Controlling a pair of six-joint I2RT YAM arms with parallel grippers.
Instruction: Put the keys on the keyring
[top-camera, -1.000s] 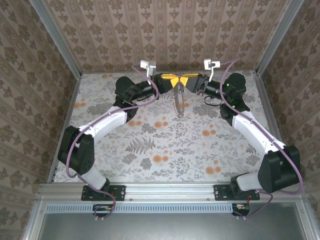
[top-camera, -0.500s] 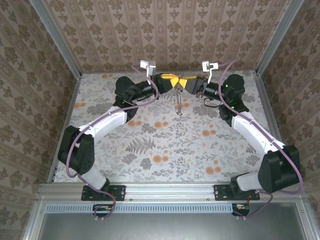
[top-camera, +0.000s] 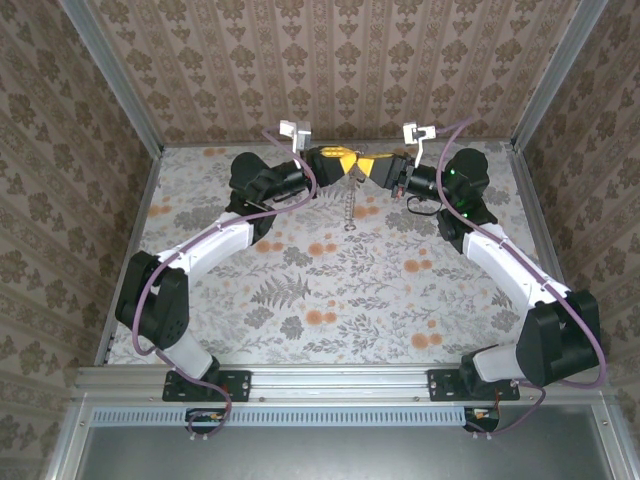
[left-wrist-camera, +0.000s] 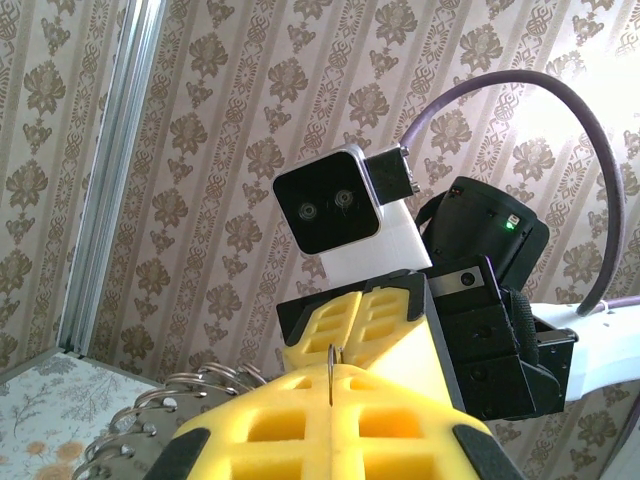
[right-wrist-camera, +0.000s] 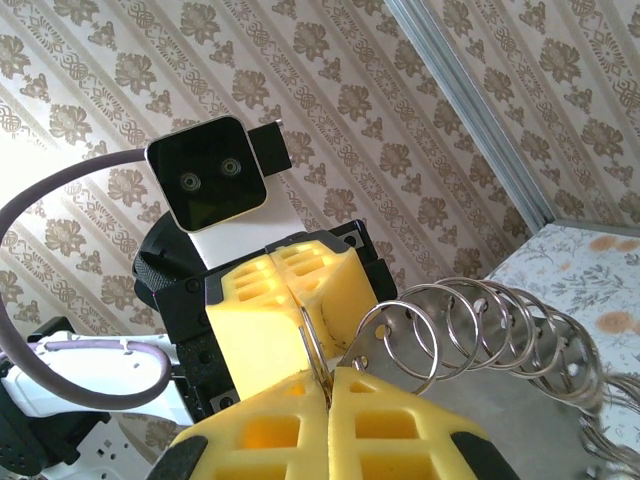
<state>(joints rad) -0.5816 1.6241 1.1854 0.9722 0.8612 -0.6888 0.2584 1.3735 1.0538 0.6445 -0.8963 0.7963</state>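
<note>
Both arms reach to the far middle of the table (top-camera: 300, 290), with their tips meeting nose to nose.

- Left gripper (top-camera: 343, 160): jaws fully closed, pinching a thin wire keyring (right-wrist-camera: 312, 345) in the seam between its pads.
- Right gripper (top-camera: 368, 163): jaws also fully closed, on the same wire from the opposite side. In both wrist views the wire runs straight from one seam into the other.
- String of rings (right-wrist-camera: 480, 320): hangs off the pinched keyring just beside the jaws and drops toward the table in the top view. The loops are bright round steel wire, side by side through holes along the edge of a grey strip. They overlap too much for a firm count, but there are more than five.
- Key (top-camera: 350, 226): a tiny dark speck hanging right under the jaws and touched by neither. It is too small to make out its shape.
- Count: two grippers, four pads (left-wrist-camera: 300, 425).
- Pads: yellow foam blocks moulded with square pockets, on black housings.
- Table: covered in a pale floral print with orange blooms and grey leaves.
- Walls: tan damask paper with aluminium corner rails.
</note>
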